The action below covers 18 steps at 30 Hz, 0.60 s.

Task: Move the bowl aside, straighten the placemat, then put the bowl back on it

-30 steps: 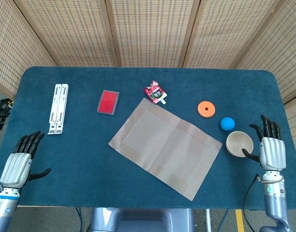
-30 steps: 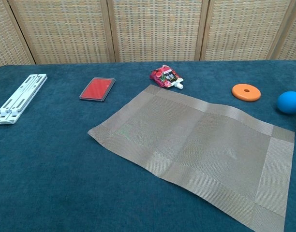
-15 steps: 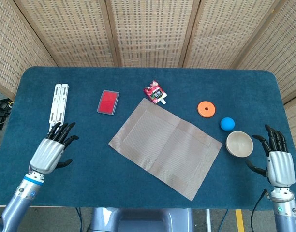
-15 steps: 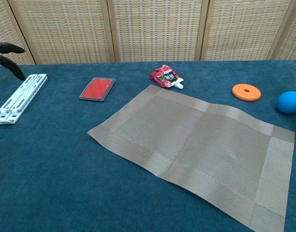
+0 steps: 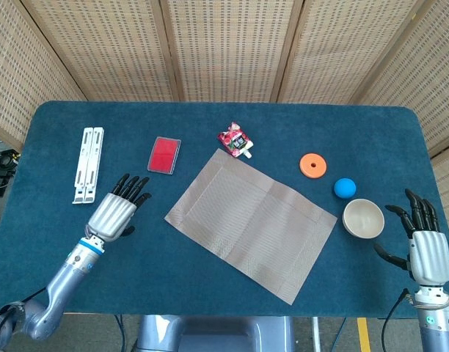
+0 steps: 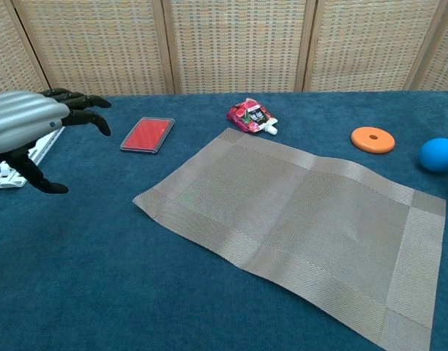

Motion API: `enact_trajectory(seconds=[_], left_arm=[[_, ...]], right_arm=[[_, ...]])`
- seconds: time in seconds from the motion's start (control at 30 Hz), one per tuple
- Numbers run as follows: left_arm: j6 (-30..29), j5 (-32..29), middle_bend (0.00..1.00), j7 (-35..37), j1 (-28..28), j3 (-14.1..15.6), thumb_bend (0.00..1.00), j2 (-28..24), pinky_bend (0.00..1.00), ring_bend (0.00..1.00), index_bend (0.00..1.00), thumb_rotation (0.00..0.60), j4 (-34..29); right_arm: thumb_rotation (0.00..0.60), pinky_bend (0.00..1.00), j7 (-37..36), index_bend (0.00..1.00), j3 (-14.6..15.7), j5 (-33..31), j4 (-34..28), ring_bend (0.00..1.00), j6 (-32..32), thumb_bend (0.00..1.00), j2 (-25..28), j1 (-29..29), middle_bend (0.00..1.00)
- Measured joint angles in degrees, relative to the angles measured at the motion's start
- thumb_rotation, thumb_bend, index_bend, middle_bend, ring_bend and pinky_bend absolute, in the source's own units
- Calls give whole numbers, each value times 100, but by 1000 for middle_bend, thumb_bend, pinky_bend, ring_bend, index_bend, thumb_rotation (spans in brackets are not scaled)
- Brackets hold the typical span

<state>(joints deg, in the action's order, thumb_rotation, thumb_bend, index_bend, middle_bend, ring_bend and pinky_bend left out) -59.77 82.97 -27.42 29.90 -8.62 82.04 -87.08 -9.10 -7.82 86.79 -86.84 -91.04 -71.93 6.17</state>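
A tan woven placemat (image 5: 250,220) (image 6: 297,216) lies skewed in the middle of the blue table, its corners pointing up, down, left and right. The cream bowl (image 5: 363,218) stands on the bare cloth just off the mat's right corner. My right hand (image 5: 424,243) is open, palm down, a short way right of the bowl and not touching it. My left hand (image 5: 116,211) (image 6: 34,124) is open with fingers spread, hovering left of the mat's left corner.
A white folding stand (image 5: 88,165) lies at the far left, and a red flat box (image 5: 164,155) behind my left hand. A red snack pouch (image 5: 235,140) sits by the mat's top corner. An orange disc (image 5: 312,165) and a blue ball (image 5: 345,188) lie behind the bowl.
My left hand has swept from the table's front-left edge rightward toward the mat. My right hand has pulled back off the bowl's rim toward the front-right edge.
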Motion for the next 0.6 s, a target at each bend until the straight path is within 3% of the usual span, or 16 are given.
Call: enact_trajectory(seconds=[0.17, 0.6], left_arm=[[143, -233, 0, -118, 157, -5, 33, 273, 0, 0, 131, 600, 302], [382, -489, 0, -278, 560, -47, 35, 999, 0, 0, 125, 600, 1145]], right_arm=[[600, 0, -30, 273, -16, -32, 17, 0, 25, 272, -2, 3, 0], [600, 0, -132, 273, -92, -156, 64, 0, 76, 271, 18, 8, 0]])
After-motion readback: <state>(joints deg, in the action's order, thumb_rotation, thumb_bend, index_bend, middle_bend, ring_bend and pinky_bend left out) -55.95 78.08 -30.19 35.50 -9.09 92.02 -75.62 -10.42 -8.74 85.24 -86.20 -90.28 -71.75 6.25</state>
